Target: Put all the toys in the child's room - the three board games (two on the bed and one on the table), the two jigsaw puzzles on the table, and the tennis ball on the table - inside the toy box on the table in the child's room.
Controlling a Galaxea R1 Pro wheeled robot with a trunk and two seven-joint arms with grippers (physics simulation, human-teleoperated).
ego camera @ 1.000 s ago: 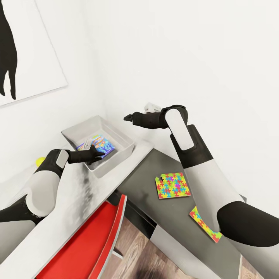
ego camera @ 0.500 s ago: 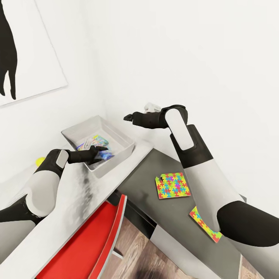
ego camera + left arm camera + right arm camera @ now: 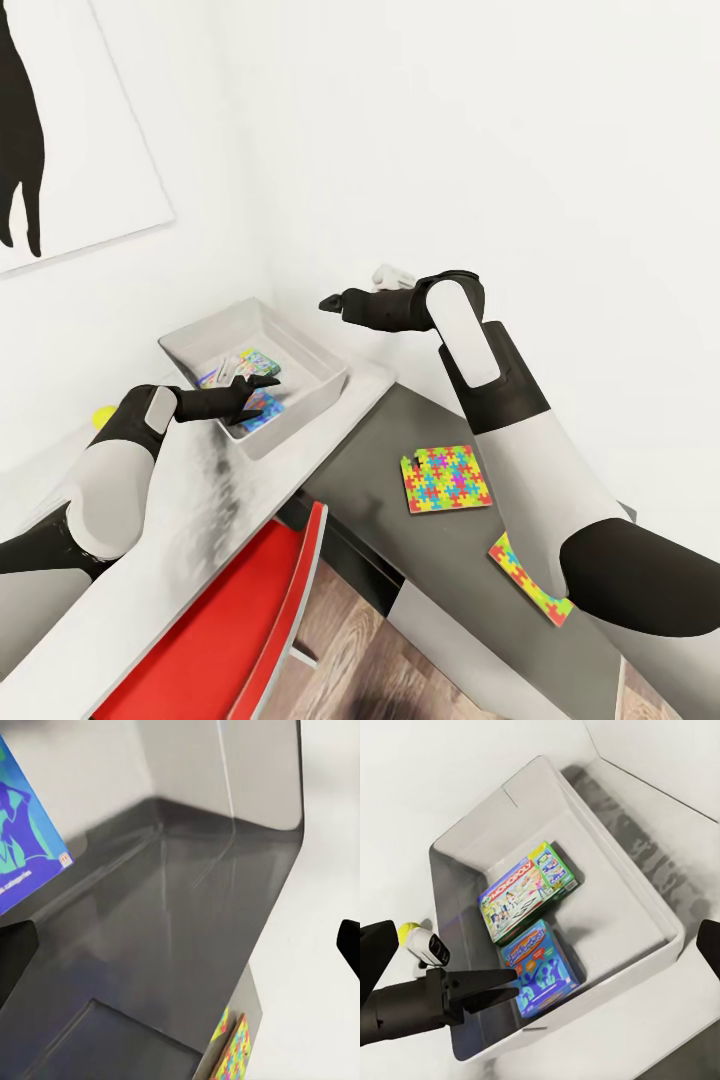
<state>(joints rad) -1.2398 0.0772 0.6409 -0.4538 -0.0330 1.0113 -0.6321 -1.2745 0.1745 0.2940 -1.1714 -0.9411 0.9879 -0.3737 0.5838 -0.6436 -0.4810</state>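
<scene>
Lying in the toy box (image 3: 585, 832) on the counter (image 3: 190, 520) are two board games, green-edged (image 3: 529, 891) and blue (image 3: 538, 967). The left claw (image 3: 499, 990) hovers over the blue game, jaws parted and empty; the right claw is empty too. Both jigsaw puzzles (image 3: 446, 479) (image 3: 530, 590) and the tennis ball (image 3: 406, 932) are not yet binned.

Grey interior of the toy box (image 3: 187, 915) occupies most of the frame, its corner at upper centre. Blue board game (image 3: 22, 832) lies at the left edge. Colourful jigsaw puzzle (image 3: 236, 1054) edge shows at bottom centre. Dark jaws tips flank both sides.
</scene>
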